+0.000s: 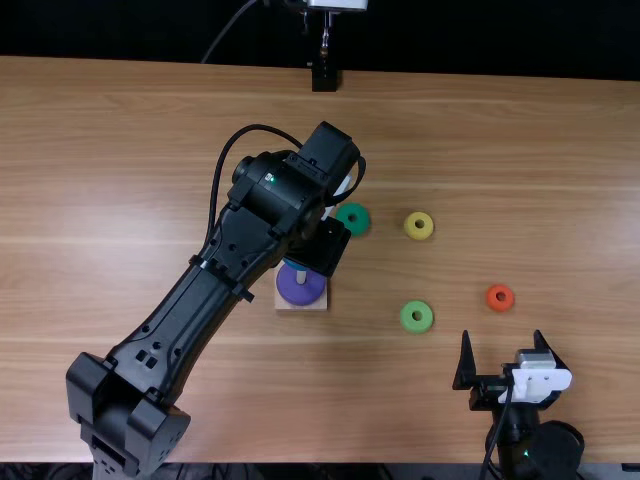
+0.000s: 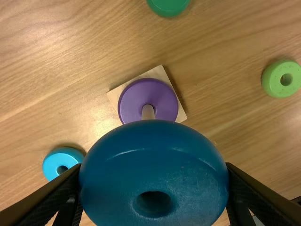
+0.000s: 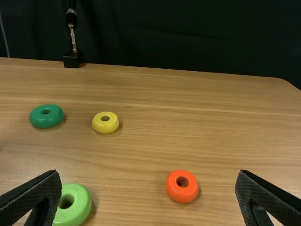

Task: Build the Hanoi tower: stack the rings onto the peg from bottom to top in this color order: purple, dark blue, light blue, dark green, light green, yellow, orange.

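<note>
In the top view my left gripper [image 1: 322,246] is above the wooden base [image 1: 300,306], where the purple ring [image 1: 302,289] lies around the peg. My left gripper [image 2: 154,176] is shut on the dark blue ring [image 2: 153,150] in the left wrist view; the ring overlaps the near side of the purple ring, and the peg [image 2: 148,112] rises beside its edge. Away from the base lies the light blue ring [image 2: 61,162]. My right gripper [image 1: 502,345] stands open and holds nothing, near the orange ring [image 1: 500,297]; its own view has the gripper [image 3: 148,176] wide apart around that ring [image 3: 182,186].
Loose on the table [image 1: 560,180] are the dark green ring [image 1: 354,219], the yellow ring [image 1: 419,226] and the light green ring [image 1: 416,316]. The left arm stretches over the table's left-middle part. A black stand [image 1: 324,78] stands at the far edge.
</note>
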You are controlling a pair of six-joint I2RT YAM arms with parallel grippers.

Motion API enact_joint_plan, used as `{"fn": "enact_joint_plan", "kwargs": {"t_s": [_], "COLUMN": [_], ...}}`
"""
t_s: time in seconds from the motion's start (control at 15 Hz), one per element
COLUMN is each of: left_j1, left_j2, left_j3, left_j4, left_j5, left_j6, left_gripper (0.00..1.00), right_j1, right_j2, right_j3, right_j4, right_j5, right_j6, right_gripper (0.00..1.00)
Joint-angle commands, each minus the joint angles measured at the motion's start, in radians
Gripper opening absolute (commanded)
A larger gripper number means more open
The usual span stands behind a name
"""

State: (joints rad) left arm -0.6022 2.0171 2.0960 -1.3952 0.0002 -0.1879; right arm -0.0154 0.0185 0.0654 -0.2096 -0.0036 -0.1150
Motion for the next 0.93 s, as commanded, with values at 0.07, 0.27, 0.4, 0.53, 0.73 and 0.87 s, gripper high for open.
{"fn": "enact_joint_plan", "kwargs": {"t_s": [0.07,0.27,0.4,0.53,0.73,0.87], "left_j1": [0.001,0.002,0.002,0.004,0.027,0.07], "left_j2": [0.017,0.017,0.017,0.017,0.008,-0.011], "left_j3": [0.032,0.03,0.03,0.032,0.029,0.022], "left_j4": [0.002,-0.002,-0.002,0.0,0.005,0.064], "left_j5": [-0.008,-0.008,-0.008,-0.008,-0.009,-0.009], "left_j6": [-0.005,-0.004,-0.004,-0.004,-0.002,-0.002], "left_gripper": [0.58,1.0,1.0,1.0,1.0,1.0], "right_j1": [-0.004,-0.004,-0.004,-0.004,-0.004,-0.004], "right_j2": [-0.019,-0.019,-0.019,-0.019,-0.019,-0.019], "right_j3": [-0.05,-0.05,-0.05,-0.05,-0.05,-0.05], "right_j4": [-0.066,-0.066,-0.066,-0.066,-0.066,-0.066], "right_j5": [0.009,0.009,0.009,0.009,0.009,0.009], "right_j6": [-0.003,-0.003,-0.003,-0.003,-0.003,-0.003], "right_gripper": [1.0,1.0,1.0,1.0,1.0,1.0]}}
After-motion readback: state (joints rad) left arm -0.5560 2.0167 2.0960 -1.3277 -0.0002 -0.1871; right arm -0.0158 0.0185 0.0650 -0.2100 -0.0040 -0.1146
